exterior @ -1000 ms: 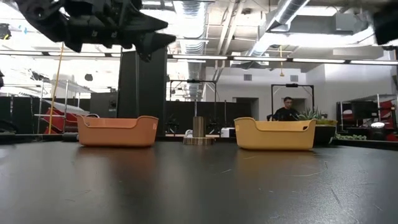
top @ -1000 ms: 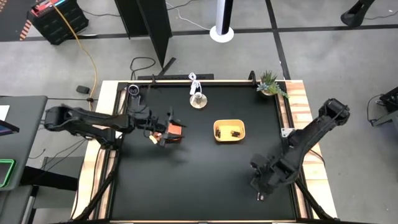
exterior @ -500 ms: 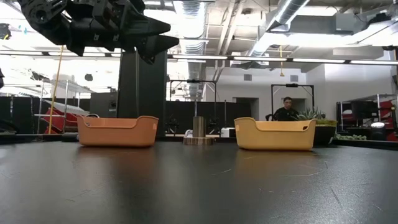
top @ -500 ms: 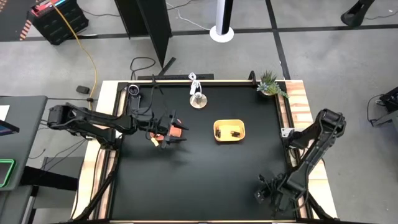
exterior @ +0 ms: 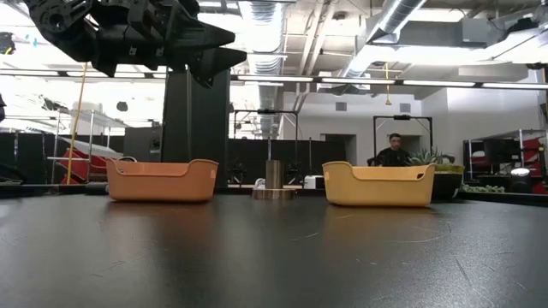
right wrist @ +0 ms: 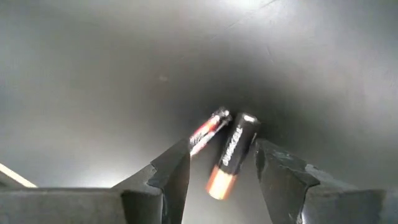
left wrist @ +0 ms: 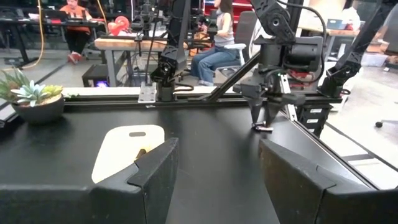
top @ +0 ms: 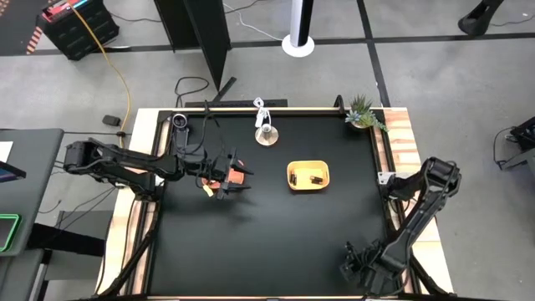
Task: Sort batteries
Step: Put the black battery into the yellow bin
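Note:
Two batteries lie side by side on the black table near its near right corner: a dark cell with a copper end (right wrist: 231, 152) and a slimmer silvery-red one (right wrist: 208, 132). My right gripper (right wrist: 222, 151) points down at them, open, with a finger on either side of the dark cell; I cannot tell whether it touches. In the high view it is low at the near edge (top: 358, 266). My left gripper (left wrist: 217, 152) is open and holds nothing; it hangs above the orange tray (exterior: 161, 181). The yellow tray (top: 292, 167) holds dark cells (top: 313, 178).
A round metal-and-wood object with a white cable (top: 266, 134) and a small potted plant (top: 364, 113) stand at the far edge. Both trays rest flat on the table mid-field. The table's near edge and right edge lie close to my right gripper. People sit in the room beyond.
My right arm has swung toward the table's near edge and come down over the two batteries by the near right corner. My left gripper has shifted slightly to the right above the orange tray, then kept still.

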`<state>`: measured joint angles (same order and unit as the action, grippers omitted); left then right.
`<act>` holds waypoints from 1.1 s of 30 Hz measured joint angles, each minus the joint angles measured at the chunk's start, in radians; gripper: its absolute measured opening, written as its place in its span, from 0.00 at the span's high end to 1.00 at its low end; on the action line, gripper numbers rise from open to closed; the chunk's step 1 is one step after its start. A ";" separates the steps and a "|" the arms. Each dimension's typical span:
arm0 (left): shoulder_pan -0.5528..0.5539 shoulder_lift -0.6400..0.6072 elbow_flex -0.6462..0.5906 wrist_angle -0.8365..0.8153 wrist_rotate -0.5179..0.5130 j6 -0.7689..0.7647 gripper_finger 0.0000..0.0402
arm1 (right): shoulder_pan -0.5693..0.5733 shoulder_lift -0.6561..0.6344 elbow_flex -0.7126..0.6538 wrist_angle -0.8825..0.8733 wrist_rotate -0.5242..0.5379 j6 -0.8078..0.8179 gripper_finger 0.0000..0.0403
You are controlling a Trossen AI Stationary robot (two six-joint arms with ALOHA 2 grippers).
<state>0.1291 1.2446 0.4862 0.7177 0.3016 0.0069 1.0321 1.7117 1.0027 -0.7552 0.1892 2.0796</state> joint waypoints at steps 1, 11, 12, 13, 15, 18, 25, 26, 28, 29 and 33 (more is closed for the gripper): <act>0.000 0.000 0.000 0.000 0.000 0.000 0.46 | 0.000 0.005 0.000 -0.004 -0.007 0.000 0.52; 0.000 0.000 0.000 -0.002 0.000 0.000 0.46 | 0.008 0.009 0.001 -0.034 -0.016 0.000 0.53; 0.000 0.000 0.000 -0.002 0.000 0.000 0.46 | 0.011 0.009 0.001 -0.038 -0.016 0.000 0.54; 0.000 0.000 0.000 -0.002 0.000 0.000 0.46 | 0.014 0.009 0.001 -0.038 -0.017 0.000 0.55; 0.000 0.000 0.000 -0.002 0.000 0.000 0.46 | 0.021 0.009 0.000 -0.040 -0.020 -0.001 0.57; 0.000 0.000 0.000 -0.002 0.000 0.000 0.46 | 0.030 0.005 0.000 -0.040 -0.023 -0.008 0.61; 0.000 0.000 0.000 -0.002 0.000 -0.001 0.46 | 0.033 0.011 0.000 -0.068 -0.068 -0.011 0.66; 0.000 0.000 0.000 -0.002 0.000 -0.001 0.46 | 0.032 0.011 0.000 -0.075 -0.068 -0.011 0.66; 0.000 0.000 0.000 -0.002 0.000 -0.001 0.46 | 0.032 0.011 0.000 -0.090 -0.068 -0.011 0.68; 0.000 0.000 0.000 -0.001 0.000 -0.001 0.46 | 0.031 0.011 0.000 -0.100 -0.068 -0.011 0.70; 0.000 0.000 0.000 -0.001 -0.001 -0.001 0.46 | 0.013 0.011 -0.015 -0.109 -0.068 -0.024 0.78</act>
<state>0.1291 1.2446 0.4866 0.7166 0.3010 0.0063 1.0450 1.7229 0.9874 -0.8638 0.1211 2.0559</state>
